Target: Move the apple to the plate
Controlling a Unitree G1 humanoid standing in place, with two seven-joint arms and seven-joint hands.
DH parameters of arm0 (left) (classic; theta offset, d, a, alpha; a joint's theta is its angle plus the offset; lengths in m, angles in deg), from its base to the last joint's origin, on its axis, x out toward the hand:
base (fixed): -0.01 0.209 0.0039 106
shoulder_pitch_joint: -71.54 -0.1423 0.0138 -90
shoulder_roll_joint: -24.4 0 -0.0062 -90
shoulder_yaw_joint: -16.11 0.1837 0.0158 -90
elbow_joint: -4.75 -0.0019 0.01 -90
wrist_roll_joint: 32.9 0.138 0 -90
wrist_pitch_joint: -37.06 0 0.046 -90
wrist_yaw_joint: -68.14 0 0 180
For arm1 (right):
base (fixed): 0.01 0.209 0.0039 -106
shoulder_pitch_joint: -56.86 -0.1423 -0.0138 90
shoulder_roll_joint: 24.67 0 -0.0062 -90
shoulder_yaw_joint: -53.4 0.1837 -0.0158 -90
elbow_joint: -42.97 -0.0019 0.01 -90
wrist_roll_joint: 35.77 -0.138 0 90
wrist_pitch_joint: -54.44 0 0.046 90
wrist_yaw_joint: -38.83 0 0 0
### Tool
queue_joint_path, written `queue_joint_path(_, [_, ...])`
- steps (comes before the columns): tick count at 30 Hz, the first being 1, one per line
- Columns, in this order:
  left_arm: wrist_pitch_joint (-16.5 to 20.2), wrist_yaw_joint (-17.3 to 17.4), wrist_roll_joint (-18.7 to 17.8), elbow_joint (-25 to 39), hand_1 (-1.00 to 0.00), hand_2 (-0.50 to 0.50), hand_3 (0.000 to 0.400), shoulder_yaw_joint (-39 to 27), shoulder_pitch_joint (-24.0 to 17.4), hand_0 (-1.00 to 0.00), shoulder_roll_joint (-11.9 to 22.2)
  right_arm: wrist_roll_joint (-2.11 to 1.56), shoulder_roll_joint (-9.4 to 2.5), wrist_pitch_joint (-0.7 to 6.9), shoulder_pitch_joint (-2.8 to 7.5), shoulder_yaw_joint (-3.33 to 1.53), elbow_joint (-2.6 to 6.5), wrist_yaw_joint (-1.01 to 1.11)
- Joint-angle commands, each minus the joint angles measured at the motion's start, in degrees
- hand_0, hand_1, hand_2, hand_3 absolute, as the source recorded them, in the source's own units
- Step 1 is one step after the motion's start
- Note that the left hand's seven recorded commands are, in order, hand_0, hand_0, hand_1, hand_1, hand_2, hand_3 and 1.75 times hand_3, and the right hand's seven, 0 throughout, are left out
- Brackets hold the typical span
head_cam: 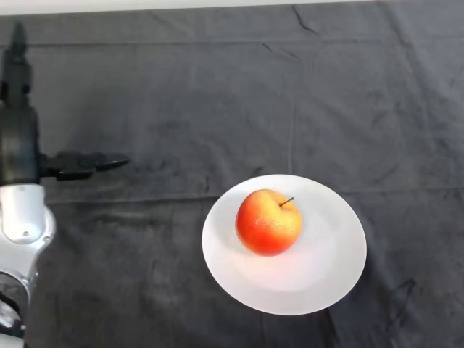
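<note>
Apple [268, 222]: sitting on the plate, left of the plate's middle, red-orange with a yellow patch near the top; short dark stem up and leaning toward the right; small glints of light on the skin beside the stem.

Plate [326, 275]: white, round, flat on the cloth in the lower right-of-centre part of the view; bare white rim showing all the way round the apple, broadest on the right and lower sides; soft shadow of the apple on the white just beneath it.

Left hand [18, 141]: black, up at the far left edge, well apart from the plate and the apple; nothing in its hold, nothing touched.

Fingers [16, 61]: straight, pointing away toward the far side of the table, uncurled.

Thumb [90, 163]: sticking out sideways to the right, straight, tip aimed across the cloth toward the middle of the table, clear of everything.

Arm [25, 225]: silver-grey, coming up from the lower left corner, joined to the black hand just above.

Cloth [217, 94]: dark, covering the table, creased, with a long fold running across at about the level of the thumb and finer wrinkles near the top.

Far edge [217, 3]: thin pale strip along the very top beyond the cloth.
</note>
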Motion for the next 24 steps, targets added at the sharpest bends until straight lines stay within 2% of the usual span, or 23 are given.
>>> queue_joint_path(1, [0.9, 0.3, -1.7, -2.1, 0.0, 0.0, 0.0, -2.8, -2.3, 0.0, 4.2, -0.48, 0.96, -0.38, 1.84, 0.3, 0.66, 0.13])
queue_joint_path(13, [5.4, -1.7, -4.8, -2.8, 0.0, 0.0, 0.0, -9.1, -5.2, 0.0, 7.3, -0.48, 0.95, -0.38, 1.84, 0.3, 0.64, 0.12])
queue_joint_path(20, [6.4, -1.1, -8.3, -2.6, 0.0, 0.0, 0.0, -14.2, -8.0, 0.0, 10.1, -0.48, 0.95, -0.38, 1.85, 0.3, 0.63, 0.12])
queue_joint_path(24, [7.1, -2.1, -10.0, -2.5, 0.0, 0.0, 0.0, -16.9, -9.0, 0.0, 10.7, -0.48, 0.95, -0.38, 1.84, 0.3, 0.63, 0.12])
